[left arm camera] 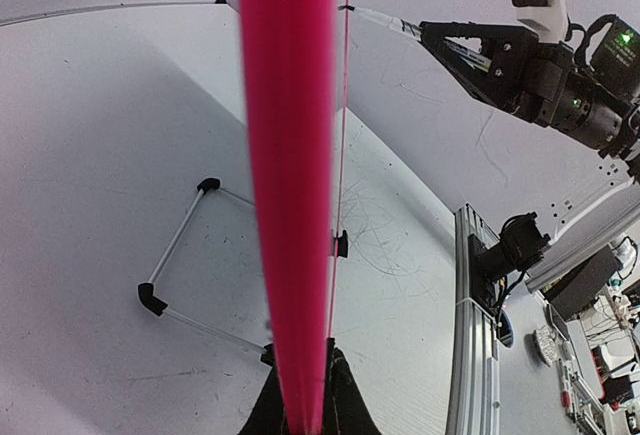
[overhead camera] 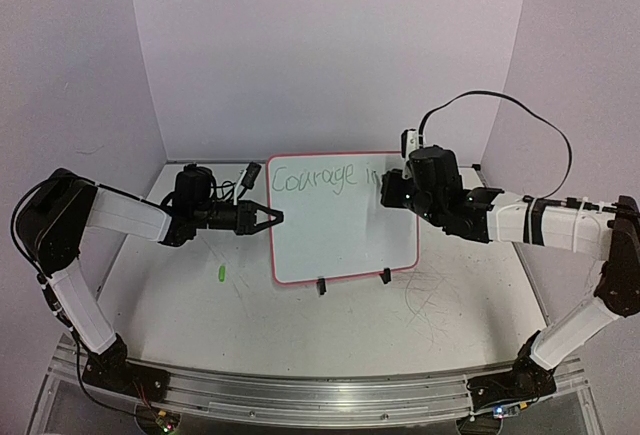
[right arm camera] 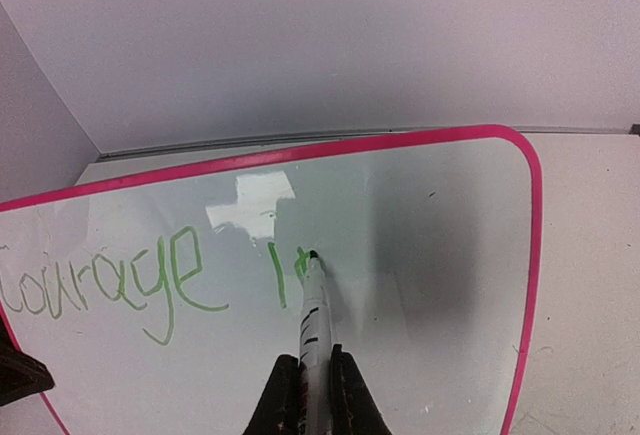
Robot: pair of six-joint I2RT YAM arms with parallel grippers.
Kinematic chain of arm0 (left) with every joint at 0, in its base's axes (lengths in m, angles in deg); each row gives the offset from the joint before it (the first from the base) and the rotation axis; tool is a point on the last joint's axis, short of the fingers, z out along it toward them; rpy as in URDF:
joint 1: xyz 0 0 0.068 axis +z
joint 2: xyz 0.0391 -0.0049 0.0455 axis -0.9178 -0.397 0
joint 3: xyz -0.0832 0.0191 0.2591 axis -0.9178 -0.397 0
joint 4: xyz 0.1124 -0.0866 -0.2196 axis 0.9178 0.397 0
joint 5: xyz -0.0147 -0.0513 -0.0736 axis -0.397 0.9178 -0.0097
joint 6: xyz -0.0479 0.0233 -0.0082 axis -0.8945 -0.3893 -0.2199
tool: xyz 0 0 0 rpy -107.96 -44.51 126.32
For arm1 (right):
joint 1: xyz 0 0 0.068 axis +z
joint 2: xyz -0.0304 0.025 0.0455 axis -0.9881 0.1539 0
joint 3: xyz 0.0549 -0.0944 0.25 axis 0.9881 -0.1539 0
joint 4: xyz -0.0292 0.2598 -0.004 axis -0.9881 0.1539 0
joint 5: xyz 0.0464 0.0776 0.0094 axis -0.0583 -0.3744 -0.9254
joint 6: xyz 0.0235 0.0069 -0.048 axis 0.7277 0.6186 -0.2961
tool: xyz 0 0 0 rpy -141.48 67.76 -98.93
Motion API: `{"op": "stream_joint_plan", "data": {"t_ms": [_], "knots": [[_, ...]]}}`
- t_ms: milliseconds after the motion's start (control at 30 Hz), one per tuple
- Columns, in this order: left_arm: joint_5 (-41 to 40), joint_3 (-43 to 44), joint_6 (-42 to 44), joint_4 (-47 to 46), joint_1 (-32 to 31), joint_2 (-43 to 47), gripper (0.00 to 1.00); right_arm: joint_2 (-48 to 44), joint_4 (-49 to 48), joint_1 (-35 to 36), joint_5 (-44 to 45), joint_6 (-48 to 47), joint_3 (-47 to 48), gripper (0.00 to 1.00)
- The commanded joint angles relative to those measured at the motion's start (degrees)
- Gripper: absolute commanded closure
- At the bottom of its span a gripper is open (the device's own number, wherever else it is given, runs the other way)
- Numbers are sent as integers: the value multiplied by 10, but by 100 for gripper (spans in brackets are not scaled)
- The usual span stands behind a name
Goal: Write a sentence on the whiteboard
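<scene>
2 grippers are gripping: left gripper [overhead camera: 275,218] pinching the left rim of the whiteboard [overhead camera: 340,240], right gripper [right arm camera: 310,380] clamping a marker [right arm camera: 314,310] on its top line. Finishing the sentence [right arm camera: 120,280] is calling for light, steady pressure.

Pale lilac walls [overhead camera: 330,45]; scuffed white tabletop [overhead camera: 300,325]; aluminium rail [overhead camera: 300,395] in front

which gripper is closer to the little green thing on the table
Left. The left gripper clamps the whiteboard's left edge, just behind the green thing; the right gripper is across the board.

Scribbled white table [overhead camera: 300,340], whiteboard [overhead camera: 340,240] standing on it, small green object [overhead camera: 220,274]
</scene>
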Motion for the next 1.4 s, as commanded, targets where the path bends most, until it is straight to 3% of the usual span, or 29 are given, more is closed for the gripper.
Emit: {"op": "stream_joint_plan", "data": {"t_ms": [0, 767, 967, 1100, 1367], "knots": [[-110, 11, 28, 52, 17, -23, 100, 7, -12, -8, 34, -7, 25, 100], [-113, 7, 27, 52, 17, -16, 100, -39, 26, -8, -18, 26, -36, 100], [-114, 7, 25, 52, 17, -18, 100, -58, 40, -8, 11, 30, -44, 100], [-113, 6, 19, 52, 17, -17, 100, -98, 3, -8, -28, 13, -47, 100], [-125, -10, 11, 52, 17, 3, 85, -153, -24, -8, -81, -1, -84, 100]]}}
